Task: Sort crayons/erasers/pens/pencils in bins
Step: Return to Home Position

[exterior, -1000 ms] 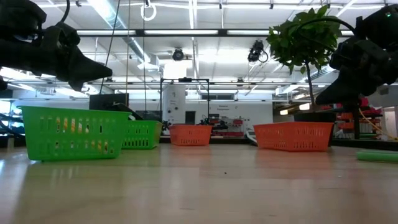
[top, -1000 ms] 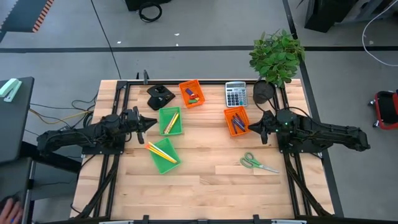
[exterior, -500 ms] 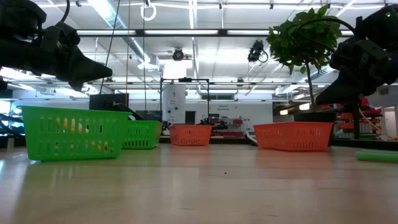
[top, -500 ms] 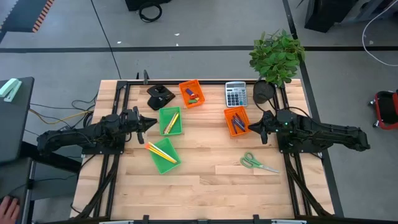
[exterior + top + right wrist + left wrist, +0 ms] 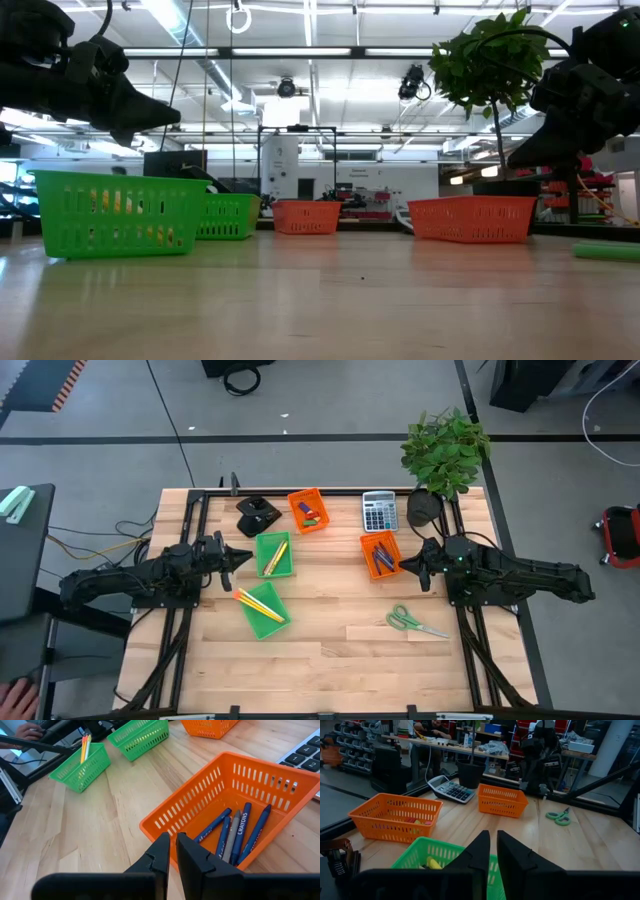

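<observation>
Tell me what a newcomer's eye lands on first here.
Bright bins stand out on the pale table: the near green bin with yellow pencils jutting out, and the right orange bin holding blue crayons. The leafy plant tops the far right corner; the left hand and right hand hang shut at either side.

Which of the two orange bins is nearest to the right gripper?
The orange bin holding the blue and grey sticks; the right gripper hangs at its edge. The other orange bin, holding erasers, stands farther off.
</observation>
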You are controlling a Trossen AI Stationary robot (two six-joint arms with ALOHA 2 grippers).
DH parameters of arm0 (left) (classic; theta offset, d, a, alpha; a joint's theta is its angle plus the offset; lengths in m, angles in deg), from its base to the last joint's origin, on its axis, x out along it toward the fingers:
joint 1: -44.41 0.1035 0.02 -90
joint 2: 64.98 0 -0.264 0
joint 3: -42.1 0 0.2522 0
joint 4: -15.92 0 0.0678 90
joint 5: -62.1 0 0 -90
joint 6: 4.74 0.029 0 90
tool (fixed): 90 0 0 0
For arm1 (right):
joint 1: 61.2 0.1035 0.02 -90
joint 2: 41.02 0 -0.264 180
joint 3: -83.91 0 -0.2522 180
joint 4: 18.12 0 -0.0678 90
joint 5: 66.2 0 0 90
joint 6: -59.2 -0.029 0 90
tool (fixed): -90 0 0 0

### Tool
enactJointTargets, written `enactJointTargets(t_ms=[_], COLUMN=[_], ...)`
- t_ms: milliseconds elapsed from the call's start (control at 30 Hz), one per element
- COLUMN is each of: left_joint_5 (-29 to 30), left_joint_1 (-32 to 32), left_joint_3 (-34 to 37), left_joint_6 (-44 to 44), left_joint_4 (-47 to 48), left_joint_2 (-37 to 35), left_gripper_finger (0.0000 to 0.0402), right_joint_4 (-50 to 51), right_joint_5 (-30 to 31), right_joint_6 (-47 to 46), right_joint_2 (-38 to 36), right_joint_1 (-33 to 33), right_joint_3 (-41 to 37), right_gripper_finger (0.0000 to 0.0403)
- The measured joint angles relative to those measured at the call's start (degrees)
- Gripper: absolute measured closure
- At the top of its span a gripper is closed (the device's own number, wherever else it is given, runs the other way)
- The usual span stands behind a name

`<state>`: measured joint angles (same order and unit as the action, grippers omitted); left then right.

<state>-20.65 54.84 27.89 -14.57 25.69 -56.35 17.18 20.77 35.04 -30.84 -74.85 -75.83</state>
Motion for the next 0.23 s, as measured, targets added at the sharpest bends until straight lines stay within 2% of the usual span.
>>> enactJointTargets(t_ms=[233], left_joint_5=[0.0], left_joint_1=[-0.02], left_joint_3=[0.0], left_joint_6=[-0.02], left_joint_4=[-0.02], left_joint_2=[0.0], left_gripper_finger=[0.0366], right_joint_4=[0.02], right_joint_5=[0.0], right_joint_6=[0.0], right_joint_2=[0.0], right_joint_1=[0.02], right_joint_3=[0.0], right_gripper_finger=[0.0363])
